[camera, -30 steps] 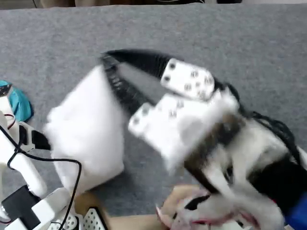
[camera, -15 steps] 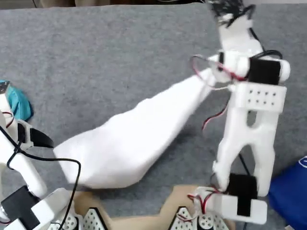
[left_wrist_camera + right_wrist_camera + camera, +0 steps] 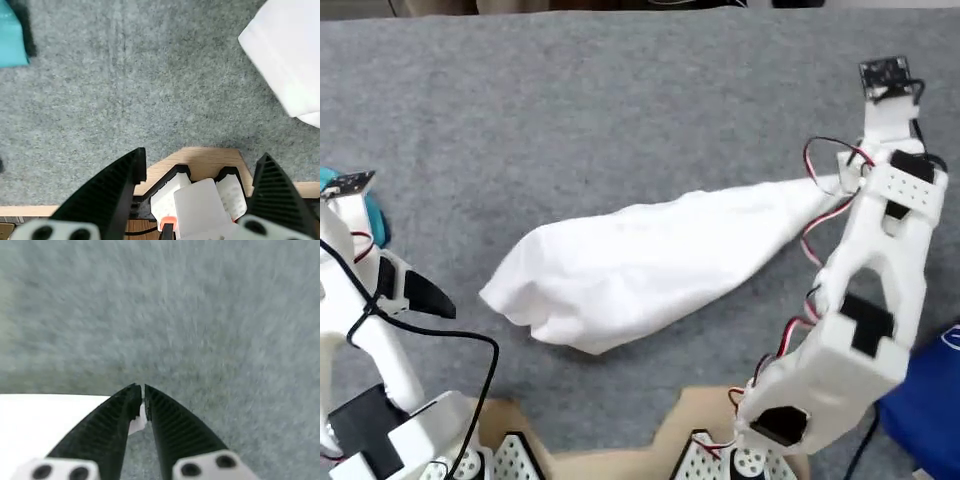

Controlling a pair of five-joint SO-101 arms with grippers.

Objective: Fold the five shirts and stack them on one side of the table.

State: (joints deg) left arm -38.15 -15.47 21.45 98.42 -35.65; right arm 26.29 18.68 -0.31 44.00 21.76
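Shirt point(image 3: 650, 262), soft rumpled white, lies in a long wedge.
It tapers from centre toward three o'clock on fuzzy grey table point(image 3: 620, 100); right gripper point(image 3: 140, 392) pinches its tip, left gripper point(image 3: 202, 156) gapes wide.

Grey felt table point(image 3: 620, 100) (tan wooden edge point(image 3: 600, 462))

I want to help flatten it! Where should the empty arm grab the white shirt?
Probably the wide, bunched end of the white shirt, coming in low from the side of the left gripper. The right gripper pinches the narrow end, and the bunched end lies loose on the table, nearest the open left gripper.
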